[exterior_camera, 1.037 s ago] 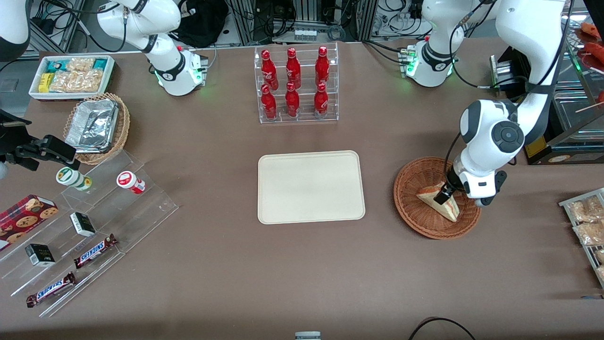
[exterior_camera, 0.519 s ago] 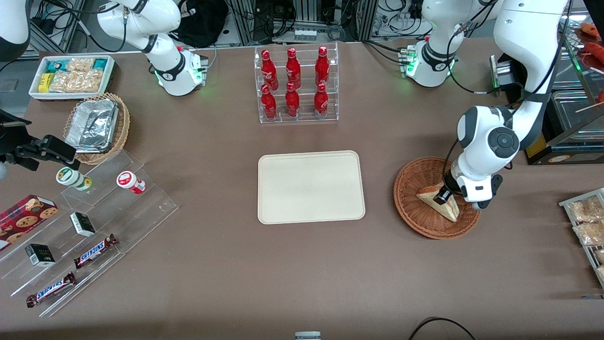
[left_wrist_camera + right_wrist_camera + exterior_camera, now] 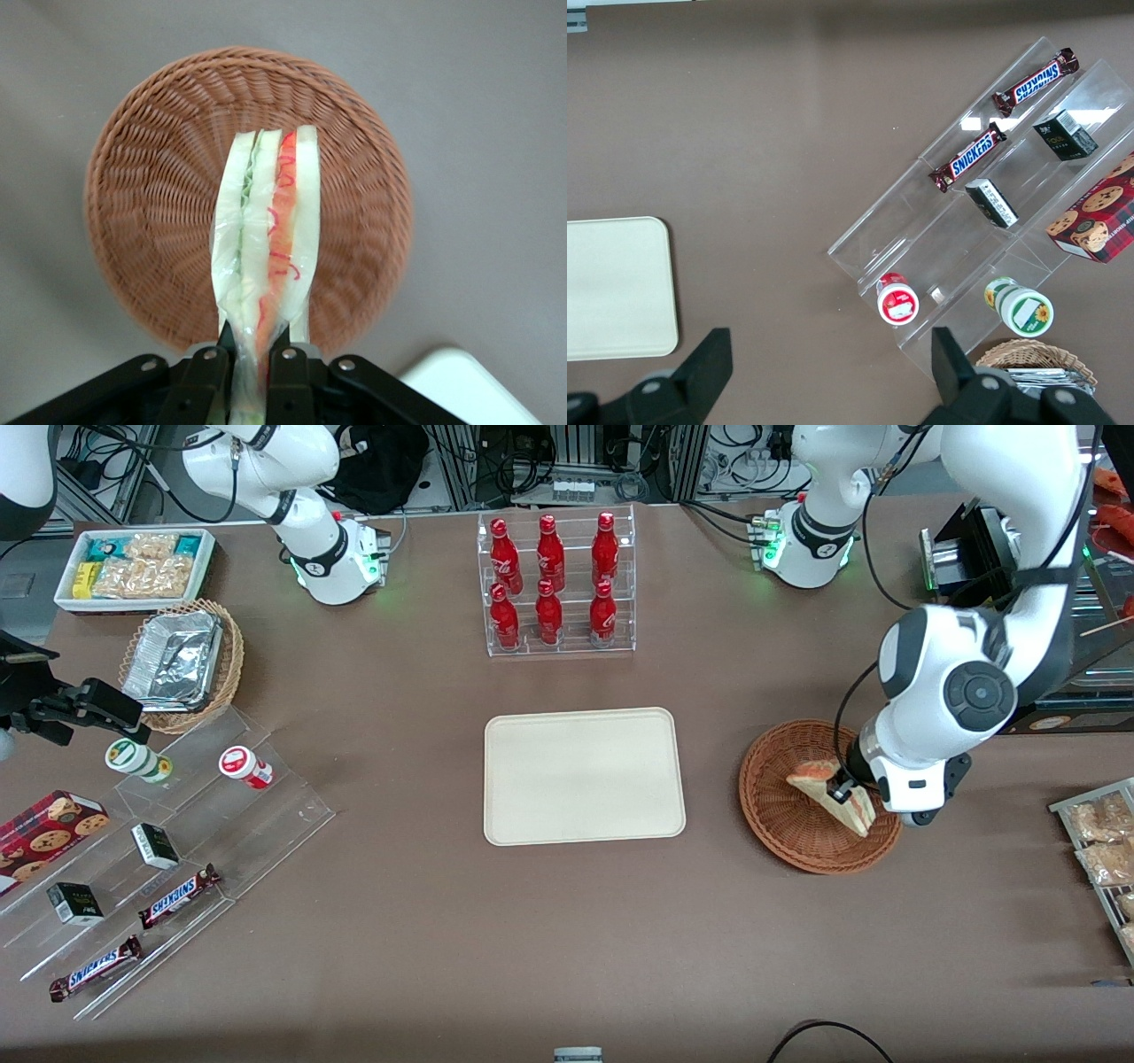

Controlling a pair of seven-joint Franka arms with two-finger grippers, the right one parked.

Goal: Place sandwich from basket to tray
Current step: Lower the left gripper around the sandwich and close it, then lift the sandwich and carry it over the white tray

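Cream tray lies bare at mid-table; wicker basket sits toward the working arm's end, well apart from it. Sandwich hangs over the basket, filling edge showing, pinched by one end. Gripper is clamped thin on the sandwich, fingers pressing the wrapped bread from both faces. Judgement: lift clear of the basket rim first, then carry level and slow toward the tray; the soft wedge could swing or slip. Arm is bent over the basket, wrist pointing down.
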